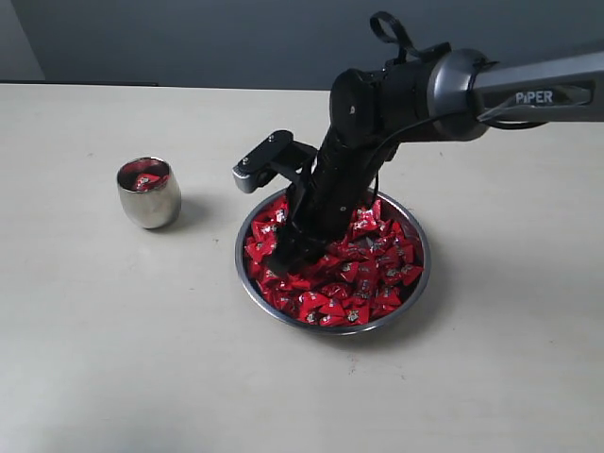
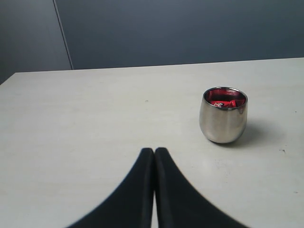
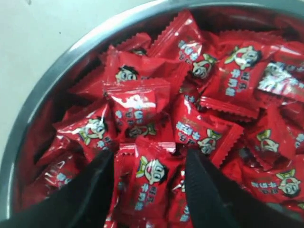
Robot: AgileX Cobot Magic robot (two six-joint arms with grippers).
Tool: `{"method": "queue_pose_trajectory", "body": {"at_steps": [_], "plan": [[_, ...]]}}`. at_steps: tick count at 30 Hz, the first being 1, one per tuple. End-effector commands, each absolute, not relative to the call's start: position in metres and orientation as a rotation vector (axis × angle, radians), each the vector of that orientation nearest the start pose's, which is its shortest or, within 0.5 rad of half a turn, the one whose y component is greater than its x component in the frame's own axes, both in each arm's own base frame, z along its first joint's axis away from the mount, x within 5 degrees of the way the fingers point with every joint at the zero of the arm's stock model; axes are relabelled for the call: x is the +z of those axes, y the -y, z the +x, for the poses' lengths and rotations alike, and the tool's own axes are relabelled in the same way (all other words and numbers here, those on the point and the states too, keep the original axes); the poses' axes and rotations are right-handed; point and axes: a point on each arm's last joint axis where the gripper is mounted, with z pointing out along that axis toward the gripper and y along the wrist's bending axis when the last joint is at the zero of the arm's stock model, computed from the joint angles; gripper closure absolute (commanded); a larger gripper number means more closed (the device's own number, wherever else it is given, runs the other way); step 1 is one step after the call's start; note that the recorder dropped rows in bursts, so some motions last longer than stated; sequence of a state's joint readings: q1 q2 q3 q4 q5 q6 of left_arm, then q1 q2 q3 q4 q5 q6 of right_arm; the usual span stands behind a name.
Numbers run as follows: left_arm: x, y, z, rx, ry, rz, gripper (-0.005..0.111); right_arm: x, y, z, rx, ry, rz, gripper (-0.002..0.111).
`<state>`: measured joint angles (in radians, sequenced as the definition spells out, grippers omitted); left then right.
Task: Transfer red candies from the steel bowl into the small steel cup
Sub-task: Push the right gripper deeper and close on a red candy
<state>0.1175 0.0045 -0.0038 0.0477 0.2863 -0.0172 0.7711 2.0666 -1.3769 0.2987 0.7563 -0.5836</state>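
Note:
The steel bowl sits at the table's middle, heaped with red candies. My right gripper reaches down into the bowl's left side. In the right wrist view that gripper is open, its black fingers standing on either side of one red candy on the heap, close to the bowl's rim. The small steel cup stands upright to the left of the bowl, with red candies inside it. My left gripper is shut on nothing, high over bare table short of the cup.
The pale table spreads around the bowl and the cup. A dark grey wall runs along its far edge. The right arm spans in from the right above the table.

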Motion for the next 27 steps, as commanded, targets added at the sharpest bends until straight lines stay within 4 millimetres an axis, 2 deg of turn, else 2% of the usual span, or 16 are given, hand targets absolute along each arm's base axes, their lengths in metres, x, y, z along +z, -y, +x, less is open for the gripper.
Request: {"method": "queue_pose_trajectory", "body": {"at_steps": [1,22,27], "plan": [[0.1874,-0.0076,0.0542,0.114,-1.767,-0.092,0.106,0.1364,-0.2997,0.2832,0.354,-2.446,-1.594,0.062],[0.1874,-0.0076,0.0542,0.114,-1.767,-0.092,0.106,0.1345,-0.2951,0.2819,0.312,-2.459,-1.656,0.062],[0.1874,-0.0076,0.0542,0.114,-1.767,-0.092,0.106,0.1399,-0.2946,0.2818,0.310,-2.446,-1.655,0.062]]}}
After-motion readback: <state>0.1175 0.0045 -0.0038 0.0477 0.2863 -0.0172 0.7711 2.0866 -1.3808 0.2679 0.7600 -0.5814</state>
